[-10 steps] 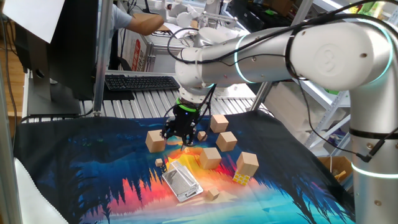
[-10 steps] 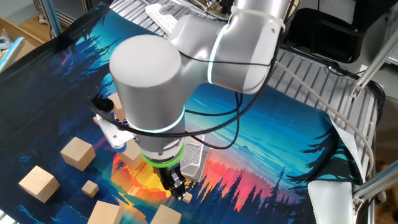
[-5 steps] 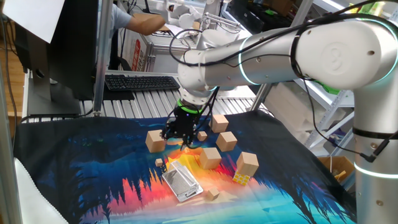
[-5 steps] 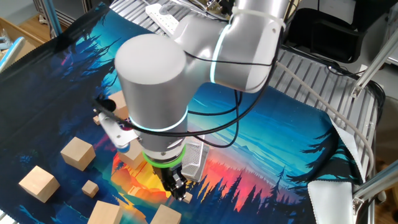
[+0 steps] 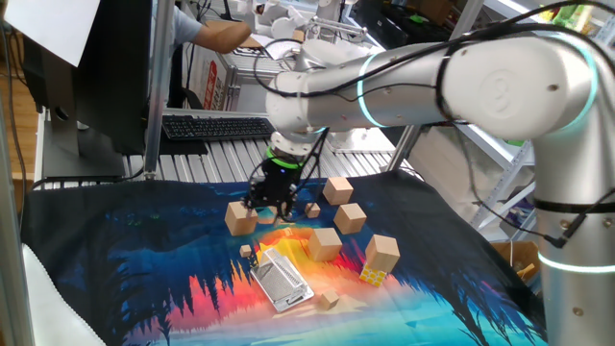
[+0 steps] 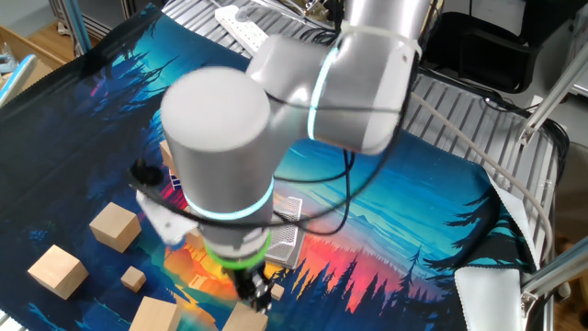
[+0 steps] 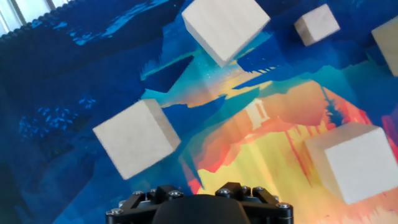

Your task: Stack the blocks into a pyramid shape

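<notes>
1. The blocks point(image 5: 326, 243) lie scattered and mostly unstacked on the surface point(image 5: 144, 259), one point(image 5: 240, 217) just beside the pincer point(image 5: 270, 210).
2. The pincer is open, though how far cannot be told; nothing visibly held.
3. Centre above that block, jaws square to its faces, before descending.
</notes>
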`<action>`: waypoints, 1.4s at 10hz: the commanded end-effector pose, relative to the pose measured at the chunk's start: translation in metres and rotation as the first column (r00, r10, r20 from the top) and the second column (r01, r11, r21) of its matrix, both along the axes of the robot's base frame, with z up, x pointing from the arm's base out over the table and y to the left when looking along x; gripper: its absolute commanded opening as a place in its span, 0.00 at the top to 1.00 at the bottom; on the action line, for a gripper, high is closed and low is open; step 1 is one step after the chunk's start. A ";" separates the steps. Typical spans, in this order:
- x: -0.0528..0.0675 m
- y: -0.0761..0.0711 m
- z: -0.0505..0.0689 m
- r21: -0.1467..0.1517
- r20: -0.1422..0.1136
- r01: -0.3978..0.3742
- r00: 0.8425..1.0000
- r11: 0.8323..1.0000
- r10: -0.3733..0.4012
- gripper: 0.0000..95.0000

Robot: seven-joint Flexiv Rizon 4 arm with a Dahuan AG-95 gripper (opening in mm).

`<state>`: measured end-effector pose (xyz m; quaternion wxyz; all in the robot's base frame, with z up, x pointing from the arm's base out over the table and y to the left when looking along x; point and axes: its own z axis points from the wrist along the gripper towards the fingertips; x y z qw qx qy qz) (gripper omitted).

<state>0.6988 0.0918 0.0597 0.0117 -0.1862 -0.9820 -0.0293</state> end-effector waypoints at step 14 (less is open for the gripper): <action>0.039 0.031 0.012 -0.065 -0.043 -0.172 0.985 0.983 0.169 0.20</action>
